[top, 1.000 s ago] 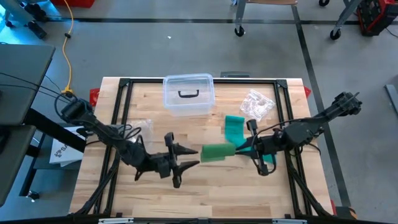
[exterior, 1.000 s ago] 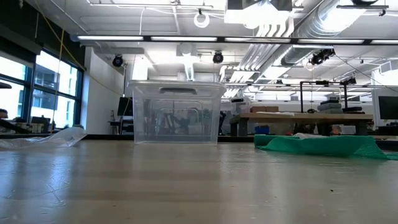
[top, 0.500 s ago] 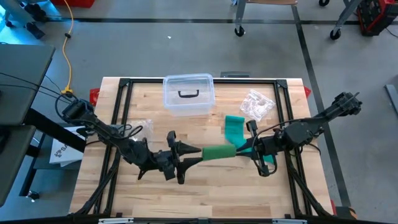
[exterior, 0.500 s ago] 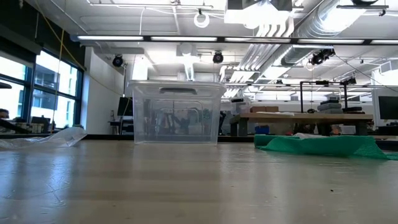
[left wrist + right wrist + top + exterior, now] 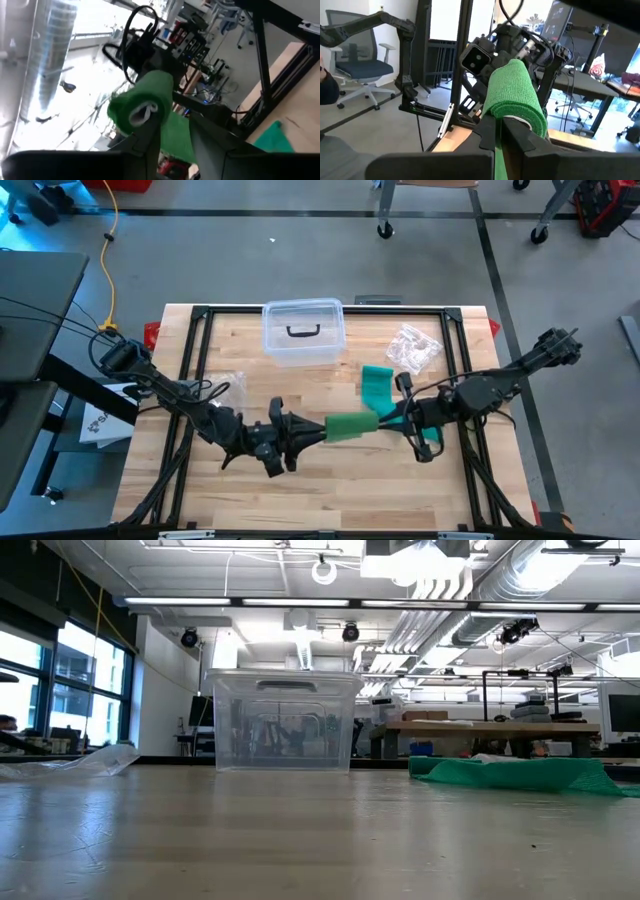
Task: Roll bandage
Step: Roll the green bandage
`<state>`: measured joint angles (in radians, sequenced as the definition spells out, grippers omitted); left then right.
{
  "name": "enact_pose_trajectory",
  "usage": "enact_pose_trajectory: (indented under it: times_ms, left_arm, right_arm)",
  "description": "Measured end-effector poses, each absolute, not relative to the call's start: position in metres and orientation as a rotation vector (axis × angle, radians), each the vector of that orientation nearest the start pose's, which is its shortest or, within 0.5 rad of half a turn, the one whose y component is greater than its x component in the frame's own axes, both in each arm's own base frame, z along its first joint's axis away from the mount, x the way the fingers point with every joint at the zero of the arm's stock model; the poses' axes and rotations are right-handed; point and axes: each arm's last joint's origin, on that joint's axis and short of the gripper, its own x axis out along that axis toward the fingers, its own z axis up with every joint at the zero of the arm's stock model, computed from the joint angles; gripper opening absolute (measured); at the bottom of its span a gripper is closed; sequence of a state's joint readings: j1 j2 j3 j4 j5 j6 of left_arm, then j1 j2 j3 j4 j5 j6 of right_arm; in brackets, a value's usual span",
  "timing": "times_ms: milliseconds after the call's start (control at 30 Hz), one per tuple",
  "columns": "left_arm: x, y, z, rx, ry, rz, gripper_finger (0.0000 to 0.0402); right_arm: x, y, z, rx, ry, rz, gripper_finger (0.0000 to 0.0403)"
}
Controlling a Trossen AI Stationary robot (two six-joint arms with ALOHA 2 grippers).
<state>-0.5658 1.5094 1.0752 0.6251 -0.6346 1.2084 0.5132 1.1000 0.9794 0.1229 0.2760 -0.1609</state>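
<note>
High view, table [image 5: 250, 495]: light wood top with a dark frame, filling the centre of the frame.
Left arm: comes in from the left edge and reaches toward the centre.
Right arm: comes in from the right edge and reaches toward the centre.
Clear plastic box [image 5: 303, 332]: top centre of the table, dark handle on its lid; in the low view it stands left of centre [image 5: 283, 721].
Bandage [image 5: 350, 426]: green, held up in the centre between the two grippers; a separate flat stretch lies up and right on the wood.
Bandage roll: in the left wrist view its end [image 5: 141, 106] shows a pale core; in the right wrist view it [image 5: 514, 94] sits just above the fingers.
Left gripper [image 5: 316, 430]: just left of the roll, fingers [image 5: 152, 145] part open at its near end.
Right gripper [image 5: 381, 420]: just right of the roll, fingers [image 5: 490, 131] pressed together on the green strip.
Clear wrapper [image 5: 413, 348]: crumpled, upper right of the table.
Second wrapper [image 5: 231, 386]: left of centre, beside the left arm.
</note>
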Motion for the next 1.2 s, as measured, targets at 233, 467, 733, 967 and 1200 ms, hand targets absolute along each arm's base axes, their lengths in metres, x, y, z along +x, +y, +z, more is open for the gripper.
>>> enact_pose_trajectory:
  times_ms: [233, 467, 733, 967, 1200]
  left_arm:
    - [0.300, -0.162, 0.337, 1.127, -0.084, 0.185, 0.0095]
    - [0.301, -0.159, 0.338, 1.143, -0.085, 0.202, 0.0095]
    - [0.304, -0.153, 0.338, 1.197, -0.047, 0.255, 0.0095]
    - [0.312, -0.152, 0.330, 1.369, -0.050, 0.215, 0.0095]
    - [0.313, -0.160, 0.325, 1.398, -0.046, 0.222, 0.0095]
  right_arm:
    - [0.220, 0.110, 0.369, -0.149, -0.017, 0.219, 0.0000]
    - [0.220, 0.110, 0.369, -0.145, -0.017, 0.218, 0.0000]
    - [0.220, 0.111, 0.369, -0.144, -0.021, 0.254, 0.0000]
    - [0.220, 0.111, 0.369, -0.128, -0.019, 0.273, 0.0000]
    - [0.220, 0.112, 0.369, -0.130, -0.016, 0.301, 0.0000]
